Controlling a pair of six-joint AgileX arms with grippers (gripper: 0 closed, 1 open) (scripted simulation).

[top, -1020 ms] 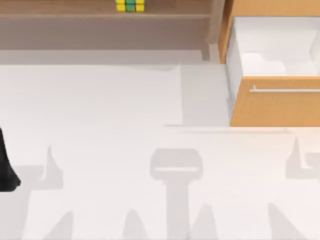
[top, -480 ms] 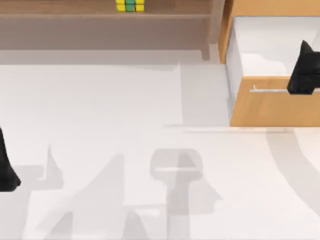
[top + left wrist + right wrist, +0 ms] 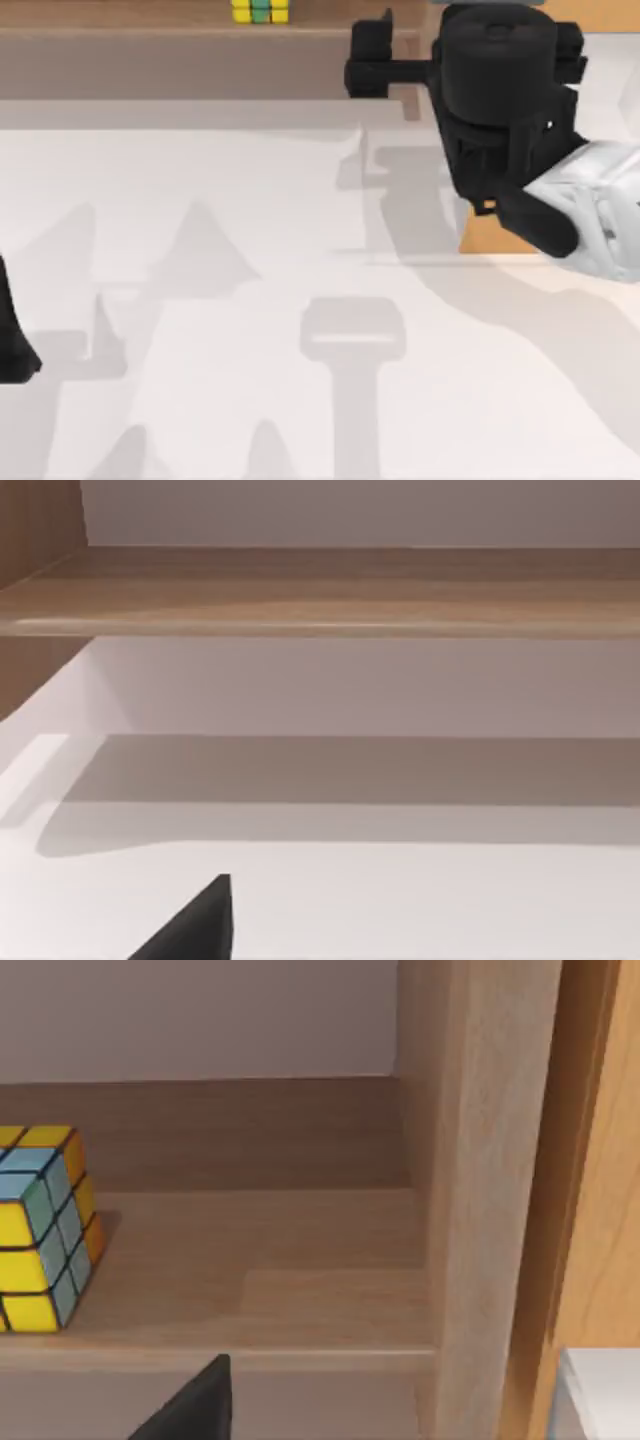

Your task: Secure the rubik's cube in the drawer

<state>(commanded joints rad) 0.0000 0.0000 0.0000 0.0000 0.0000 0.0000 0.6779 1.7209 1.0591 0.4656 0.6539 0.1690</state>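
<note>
The rubik's cube, yellow and green, sits on the brown shelf at the back of the table, left of centre. In the right wrist view the rubik's cube rests on the shelf board, apart from my gripper. My right arm reaches over the drawer, hiding most of it; a strip of orange front and some white interior show. My right gripper points to the back, at the shelf's right end, well to the right of the cube. My left gripper is parked at the table's left edge.
The brown wooden shelf runs along the back, its upright post standing between the shelf board and the drawer's side. White tabletop spreads in front. The left wrist view faces the shelf board.
My right arm has swept in from the right edge, across the drawer front, and up to the shelf's right end. The left arm and the cube have not moved.
</note>
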